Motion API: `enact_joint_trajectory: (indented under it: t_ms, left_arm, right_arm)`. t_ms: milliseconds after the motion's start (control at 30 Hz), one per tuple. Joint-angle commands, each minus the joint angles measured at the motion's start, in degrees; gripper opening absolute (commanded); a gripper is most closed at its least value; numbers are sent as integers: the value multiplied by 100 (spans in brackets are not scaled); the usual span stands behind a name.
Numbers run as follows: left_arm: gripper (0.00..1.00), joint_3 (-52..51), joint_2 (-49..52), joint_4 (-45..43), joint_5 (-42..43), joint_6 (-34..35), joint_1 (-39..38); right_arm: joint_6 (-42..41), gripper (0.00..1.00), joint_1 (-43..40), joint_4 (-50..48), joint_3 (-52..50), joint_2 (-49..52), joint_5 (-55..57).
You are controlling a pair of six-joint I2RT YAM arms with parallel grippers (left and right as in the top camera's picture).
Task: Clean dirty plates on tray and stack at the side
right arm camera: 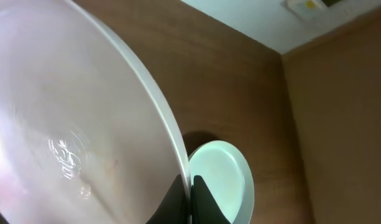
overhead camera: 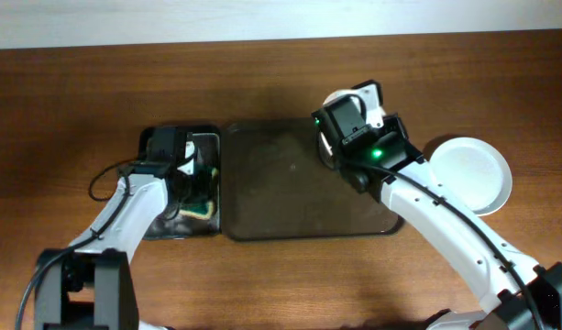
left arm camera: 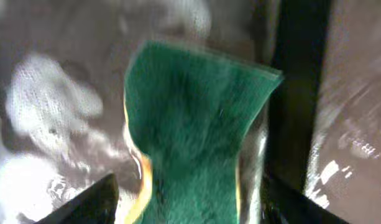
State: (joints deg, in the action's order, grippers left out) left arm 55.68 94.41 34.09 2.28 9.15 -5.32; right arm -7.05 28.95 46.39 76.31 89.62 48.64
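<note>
Green sponge (left arm camera: 190, 137) loose below open left jaws, black tray (overhead camera: 208, 147) beneath, right jaws pinching plate (right arm camera: 66, 124)

I can read no word, number or brand anywhere on my screens. The nearest thing to a mark is a faint glassy squiggle on the face of the tilted plate (right arm camera: 72, 93) in the right wrist view. It is too blurred for me to tell embossing from glare. In the top corner of that same view a pale fixture (right arm camera: 305, 5) bears a small yellow patch, too small to read. On the overhead, a green light (overhead camera: 376, 153) glows on the right arm (overhead camera: 446, 215), with no figure beside it. The green sponge (left arm camera: 196, 137) shows plain fibre, unprinted.
</note>
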Motion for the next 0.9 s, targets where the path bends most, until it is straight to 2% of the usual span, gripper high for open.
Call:
enact_joint_trajectory:
  t_ms: [0, 167, 267, 300, 333, 400, 533, 567, 600, 633, 667, 767, 800, 867]
  left_arm:
    - [82, 138, -131, -328, -63, 22, 24]
    - [82, 138, 337, -741, -61, 22, 20]
    - [74, 138, 688, -918, -59, 22, 20]
    - [62, 138, 706, -920, -61, 22, 20]
    - [29, 138, 706, -946, -61, 22, 17]
    - [0, 138, 706, -946, -66, 22, 20]
    - [0, 140, 704, -1027, -85, 22, 20]
    - [19, 160, 682, -986, -81, 22, 20]
    - [61, 216, 614, -907, -83, 22, 20]
    - [70, 341, 439, -739, -79, 22, 24]
    - [72, 422, 157, -520, -61, 22, 24]
    - [87, 422, -330, 149, -59, 22, 24]
    - [89, 422, -334, 243, -59, 22, 24]
    - [96, 422, -332, 415, -57, 22, 24]
  right_arm:
    - [-721, 4, -697, -31, 339, -131, -433]
    - [-894, 4, -2468, 271, 343, -131, -2649]
    - [-894, 4, -3545, 439, 341, -129, -3324]
    - [-894, 4, -3884, 444, 341, -122, -3620]
    - [-898, 4, -4347, 468, 341, -107, -3930]
    - [-1001, 4, -4948, 573, 341, -103, -4011]
    - [-999, 4, -5882, 686, 341, -55, -4035]
    - [-999, 4, -6006, 680, 341, -2, -4033]
    - [-1001, 4, -6102, 678, 341, 96, -4063]
    - [-999, 4, -6129, 675, 341, 317, -4074]
    - [-999, 4, -6129, 675, 341, 527, -4072]
    - [-999, 4, -6129, 662, 341, 1029, -4072]
    - [-999, 4, -6129, 667, 341, 1102, -4074]
    - [-994, 30, -6122, 573, 341, 1211, -4529]
